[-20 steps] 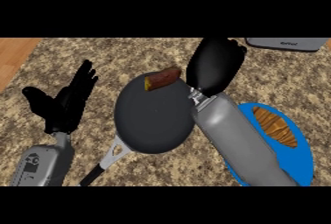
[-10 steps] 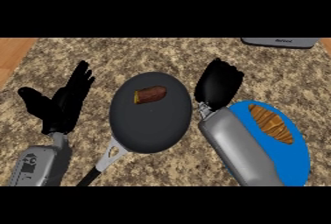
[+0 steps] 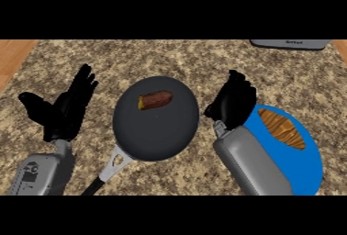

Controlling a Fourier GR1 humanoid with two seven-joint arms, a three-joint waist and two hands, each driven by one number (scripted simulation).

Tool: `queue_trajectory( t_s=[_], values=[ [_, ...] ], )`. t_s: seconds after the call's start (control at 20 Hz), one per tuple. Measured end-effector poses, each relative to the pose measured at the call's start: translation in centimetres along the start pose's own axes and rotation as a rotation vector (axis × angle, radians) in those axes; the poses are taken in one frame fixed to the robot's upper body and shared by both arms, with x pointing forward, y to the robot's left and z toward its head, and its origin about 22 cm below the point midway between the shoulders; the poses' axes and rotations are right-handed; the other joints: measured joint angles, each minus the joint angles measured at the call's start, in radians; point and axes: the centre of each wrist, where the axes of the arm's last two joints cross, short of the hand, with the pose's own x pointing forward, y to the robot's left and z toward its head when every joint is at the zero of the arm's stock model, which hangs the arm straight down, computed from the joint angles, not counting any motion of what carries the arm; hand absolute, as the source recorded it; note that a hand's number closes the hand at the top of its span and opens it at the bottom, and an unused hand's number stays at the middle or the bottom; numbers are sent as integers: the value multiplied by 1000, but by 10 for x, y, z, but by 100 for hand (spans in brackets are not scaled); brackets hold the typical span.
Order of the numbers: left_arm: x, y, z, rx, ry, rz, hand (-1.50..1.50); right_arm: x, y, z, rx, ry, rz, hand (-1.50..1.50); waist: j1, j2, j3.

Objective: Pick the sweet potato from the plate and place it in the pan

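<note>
Looking from the pan [image 3: 156,133] outward: the right hand [image 3: 232,103] sits just right of it, fingers relaxed, holding nothing. The sweet potato [image 3: 156,99] lies in its far half. Best to back away without bumping the rim.
</note>
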Motion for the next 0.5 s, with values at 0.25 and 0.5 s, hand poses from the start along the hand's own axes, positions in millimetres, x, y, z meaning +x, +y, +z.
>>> queue_trajectory(
  t_s=[0.25, 0.5],
  values=[
    [-3, 5, 1, 13, 7, -2, 0, -4, -13, 11, -84, -50, -160, -150, -22, -10, 0],
    [-8, 11, 5, 40, 25, 4, 0, -15, -35, 19, -165, -67, -373, -150, -50, -23, 1]
  ],
)
